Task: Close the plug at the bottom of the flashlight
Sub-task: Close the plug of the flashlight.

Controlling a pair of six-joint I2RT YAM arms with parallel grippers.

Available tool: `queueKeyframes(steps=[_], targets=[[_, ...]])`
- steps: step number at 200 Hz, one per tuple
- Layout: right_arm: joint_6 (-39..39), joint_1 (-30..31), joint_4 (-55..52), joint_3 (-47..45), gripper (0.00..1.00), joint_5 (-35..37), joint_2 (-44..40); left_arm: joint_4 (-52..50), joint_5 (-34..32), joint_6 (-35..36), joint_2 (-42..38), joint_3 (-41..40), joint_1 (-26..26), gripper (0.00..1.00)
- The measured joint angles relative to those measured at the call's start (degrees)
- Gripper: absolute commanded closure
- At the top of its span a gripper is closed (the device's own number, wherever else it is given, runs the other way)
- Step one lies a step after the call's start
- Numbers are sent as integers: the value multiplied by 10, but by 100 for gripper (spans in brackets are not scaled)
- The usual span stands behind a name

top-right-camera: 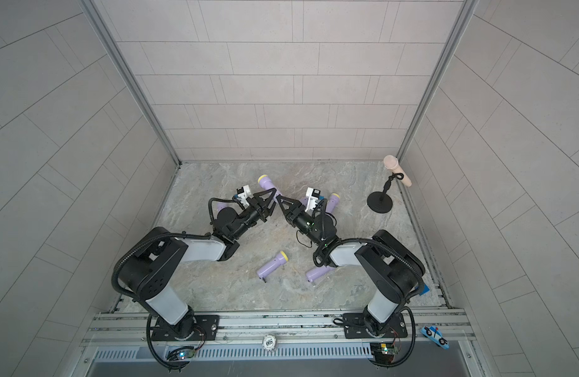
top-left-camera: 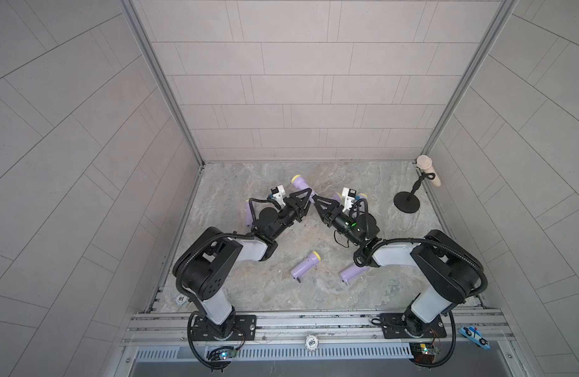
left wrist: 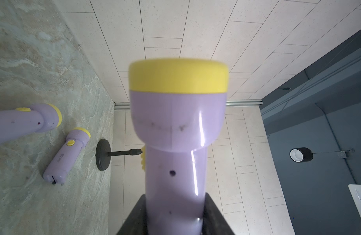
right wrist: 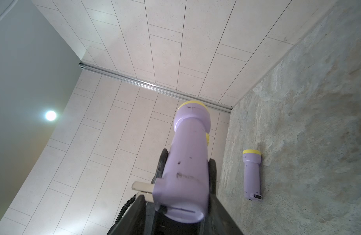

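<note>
Flashlight (top-left-camera: 302,185) hangs above the middle of the table (top-left-camera: 281,293), a little toward 12 o'clock, yellow end pointing to 11 o'clock. The left gripper (top-left-camera: 306,199) pinches its body. The right gripper (right wrist: 176,203) straddles the base from 4 o'clock, where the plug (right wrist: 142,188) sticks out sideways — whether these jaws press, I cannot tell.

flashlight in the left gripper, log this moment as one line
left gripper: shut on flashlight, lifted | plug: prongs out, not closed | right gripper: at plug end, grip unclear

Overhead stereo pair, two close wrist views
</note>
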Motion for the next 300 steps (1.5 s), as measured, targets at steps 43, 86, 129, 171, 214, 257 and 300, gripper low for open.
queueKeyframes(steps=[43, 86, 129, 171, 214, 257, 300], targets=[[0, 0, 0, 0, 51, 1, 0, 2, -2, 0, 0, 0, -1, 100], [-2, 0, -1, 0, 55, 4, 0, 4, -3, 0, 0, 0, -2, 100], [-3, 0, 0, -5, 56, 5, 0, 0, -4, 0, 0, 0, -3, 100], [-6, 0, 3, -9, 54, 8, -1, -2, -4, 0, 0, 0, -3, 100], [-10, 1, 9, -16, 55, 14, -6, -2, -4, 0, 0, -1, -3, 100], [-11, 1, 12, -21, 56, 19, -9, -3, -5, 0, 0, -1, -3, 100], [-11, 2, 12, -21, 57, 21, -9, -3, -5, -1, 0, -1, -3, 100]])
